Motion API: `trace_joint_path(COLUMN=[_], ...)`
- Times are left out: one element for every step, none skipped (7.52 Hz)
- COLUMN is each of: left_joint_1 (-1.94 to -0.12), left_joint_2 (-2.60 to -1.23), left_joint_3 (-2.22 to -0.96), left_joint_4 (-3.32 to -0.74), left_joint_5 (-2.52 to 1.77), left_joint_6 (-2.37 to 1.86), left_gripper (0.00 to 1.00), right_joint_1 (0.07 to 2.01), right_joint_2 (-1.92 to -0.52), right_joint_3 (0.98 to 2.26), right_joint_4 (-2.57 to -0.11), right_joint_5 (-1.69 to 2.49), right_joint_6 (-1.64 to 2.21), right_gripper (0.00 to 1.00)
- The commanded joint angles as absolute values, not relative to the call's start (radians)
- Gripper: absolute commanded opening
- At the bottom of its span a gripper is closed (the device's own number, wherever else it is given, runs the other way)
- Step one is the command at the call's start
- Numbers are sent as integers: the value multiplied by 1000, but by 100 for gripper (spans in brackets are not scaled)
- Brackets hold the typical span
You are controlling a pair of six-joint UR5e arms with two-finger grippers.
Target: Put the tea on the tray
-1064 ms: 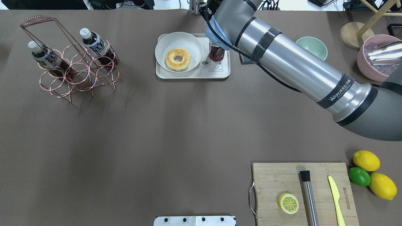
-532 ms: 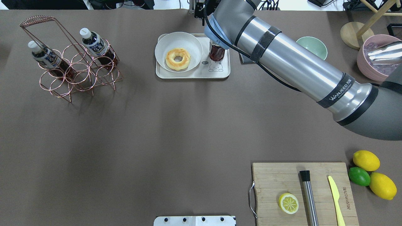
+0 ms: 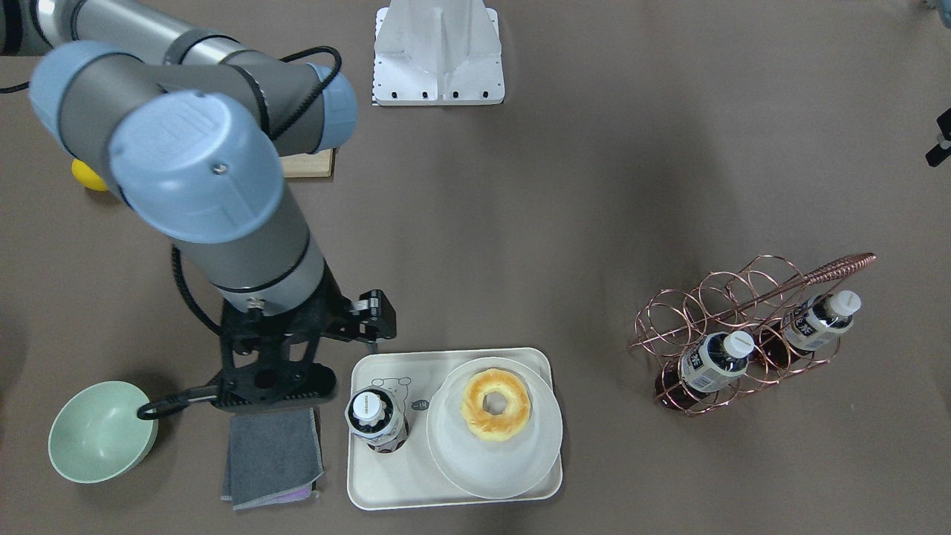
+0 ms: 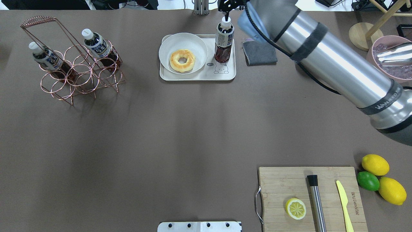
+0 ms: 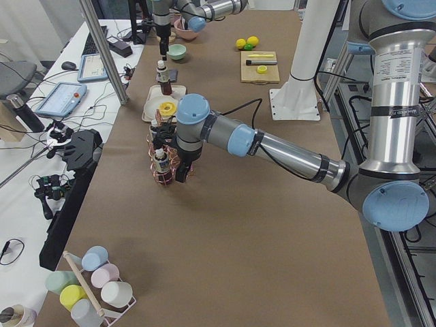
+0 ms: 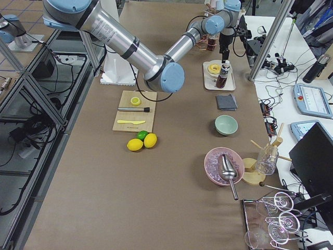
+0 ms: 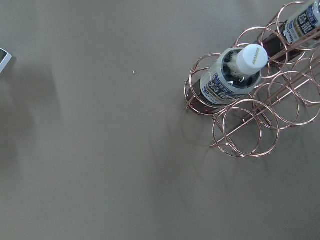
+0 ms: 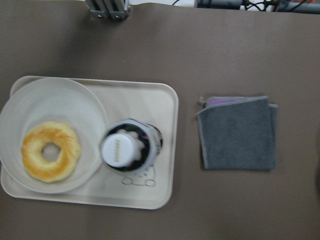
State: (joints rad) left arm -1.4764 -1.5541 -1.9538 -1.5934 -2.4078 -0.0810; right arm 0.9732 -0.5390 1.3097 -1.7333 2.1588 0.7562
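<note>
The tea bottle (image 4: 223, 42) stands upright on the right end of the cream tray (image 4: 196, 76), beside the bear drawing. It also shows in the front-facing view (image 3: 377, 420) and the right wrist view (image 8: 129, 150), with nothing gripping it. My right gripper (image 3: 269, 386) hangs above the grey cloth beside the tray, open and empty. In the overhead view it (image 4: 229, 5) sits at the far table edge. Two more bottles (image 4: 96, 43) stand in the copper wire rack (image 4: 80, 77). My left gripper (image 5: 181, 178) hangs near the rack; it is open.
A white bowl with a donut (image 4: 182, 59) fills the tray's left part. A folded grey cloth (image 4: 259, 53) and a green bowl (image 3: 100, 431) lie to the tray's right. A cutting board (image 4: 280, 183), lemons (image 4: 375, 164) and a pink ice bowl (image 4: 373, 64) are on the right.
My right arm has lifted and swung right, away from the tea bottle. The bottle stays upright on the tray, and its cap, its label and the grey cloth are now uncovered.
</note>
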Motion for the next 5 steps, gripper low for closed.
trace_joint_path(left_joint_1=[-1477, -1488, -1518, -1558, -1574], left_joint_2=[-1569, -1583, -1588, -1609, -1632], left_joint_3=[-1933, -1905, -1876, -1832, -1801], left_joint_4=[-1588, -1588, -1583, -1572, -1530], left_joint_5=[-2392, -2390, -2390, -2391, -2390], left_joint_6=[-78, -71, -34, 36, 70], left_gripper=[97, 97, 97, 97, 97], right_joint_1=[1140, 1240, 1344, 1444, 1527], right_joint_2=[-856, -967, -1067, -1154, -1239], right_joint_3=[1674, 1693, 1694, 1683, 1674], right_joint_4=[-1916, -1917, -1916, -1917, -1914], right_joint_5=[2200, 2241, 2284, 2298, 2299], right_joint_6=[421, 227, 55, -125, -267], right_gripper=[100, 100, 100, 100, 100])
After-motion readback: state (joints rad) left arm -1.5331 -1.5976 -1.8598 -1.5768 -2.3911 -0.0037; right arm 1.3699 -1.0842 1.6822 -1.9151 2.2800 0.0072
